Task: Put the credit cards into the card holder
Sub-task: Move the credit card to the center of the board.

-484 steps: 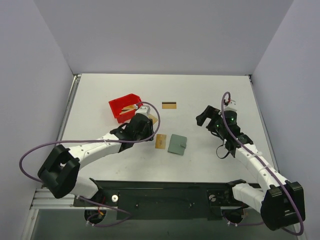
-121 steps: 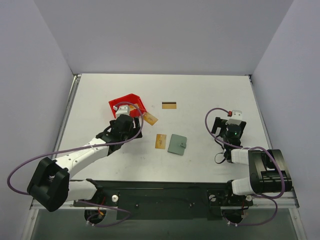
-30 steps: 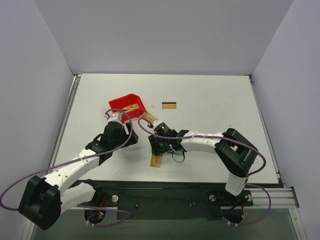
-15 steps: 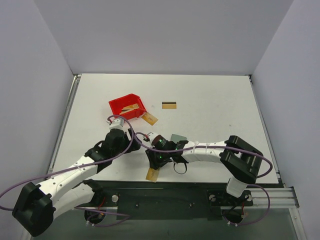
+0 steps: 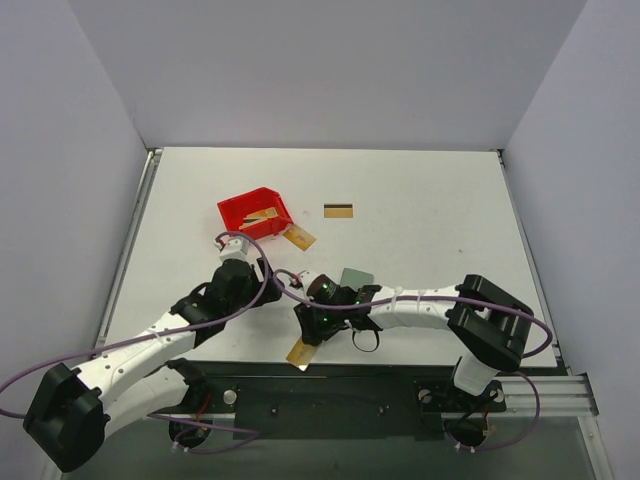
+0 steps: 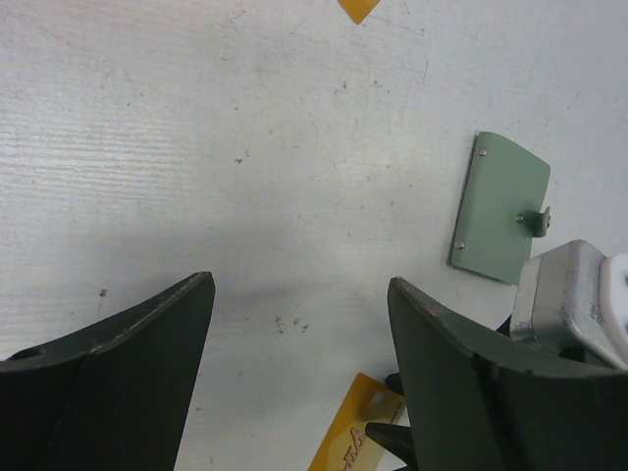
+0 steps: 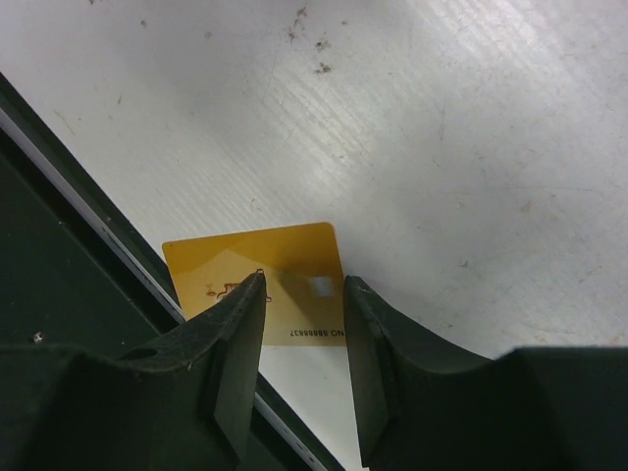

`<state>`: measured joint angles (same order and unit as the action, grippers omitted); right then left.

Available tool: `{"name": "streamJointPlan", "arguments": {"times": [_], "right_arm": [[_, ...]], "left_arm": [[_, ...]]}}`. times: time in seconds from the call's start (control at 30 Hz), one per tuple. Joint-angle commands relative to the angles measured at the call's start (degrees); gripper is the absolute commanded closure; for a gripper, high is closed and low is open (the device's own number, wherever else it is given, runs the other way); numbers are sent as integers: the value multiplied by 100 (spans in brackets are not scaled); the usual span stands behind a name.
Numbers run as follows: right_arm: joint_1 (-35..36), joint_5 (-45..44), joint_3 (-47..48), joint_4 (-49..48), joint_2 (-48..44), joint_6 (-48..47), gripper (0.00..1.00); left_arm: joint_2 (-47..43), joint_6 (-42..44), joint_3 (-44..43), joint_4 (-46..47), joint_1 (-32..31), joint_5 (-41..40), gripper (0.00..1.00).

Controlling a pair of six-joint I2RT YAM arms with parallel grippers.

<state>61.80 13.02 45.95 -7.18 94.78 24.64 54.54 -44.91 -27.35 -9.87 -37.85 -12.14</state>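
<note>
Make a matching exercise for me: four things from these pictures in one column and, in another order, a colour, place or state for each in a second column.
Column 1
1. bin
2. wallet
3. striped card
4. left claw

Column 2
A. open, holding nothing
B. grey-green, closed
C. red, with cards inside
D. lying alone, far out on the table

Pairs: 1-C, 2-B, 3-D, 4-A

Right claw (image 5: 309,334) over gold card (image 5: 296,352), card holder (image 5: 356,276) near
</note>
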Motion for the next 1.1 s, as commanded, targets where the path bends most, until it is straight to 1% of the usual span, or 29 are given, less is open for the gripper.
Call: {"name": "streamJointPlan", "arguments": {"times": [0.0,0.13,0.27,0.4,0.47,0.5,0.57,0.63,0.7,0.73,0.83,0.93,0.97,1.07], "right_arm": [[157,297,-306,841,172,-47,66],[183,395,-315,815,155,-100,66],[183,307,-271,780,164,-100,65],[157,-184,-306,771,-99,49,64],[96,-536,-411,771,-458,189,61],[52,-807,-455,614,-582,260,59],[-1,-1106,-587,604,-996,453,56],[-10,-1266,-702,604,-1400,734,53],[16,-1249,-824,595,-1682,1364,52],[25,-1214,-877,551,-1848,1516,52],[244,-1205,-1184,306,-2217,2375,52],[525,-1284,-1431,112,-2420,3019,52],[604,-1467,-1544,25,-2473,3272,51],[885,-1600,-1695,-152,-2456,3730,52]], "left_arm": [[39,-80,28,73,-39,-192,18],[39,-97,72,143,-39,-192,18],[48,-106,81,143,-30,-183,18],[65,-80,64,134,-30,-149,18],[74,-1,46,178,-30,-9,18],[83,86,46,196,-39,62,18],[74,183,81,275,-82,386,18],[48,228,116,293,-170,563,20],[-22,176,212,249,-311,643,22],[-92,149,239,214,-442,660,23],[-312,-131,441,-32,-653,652,28],[-785,-413,634,-296,-873,608,32],[-909,-457,661,-392,-969,573,35],[-1349,-633,837,-577,-1076,599,42]]}}
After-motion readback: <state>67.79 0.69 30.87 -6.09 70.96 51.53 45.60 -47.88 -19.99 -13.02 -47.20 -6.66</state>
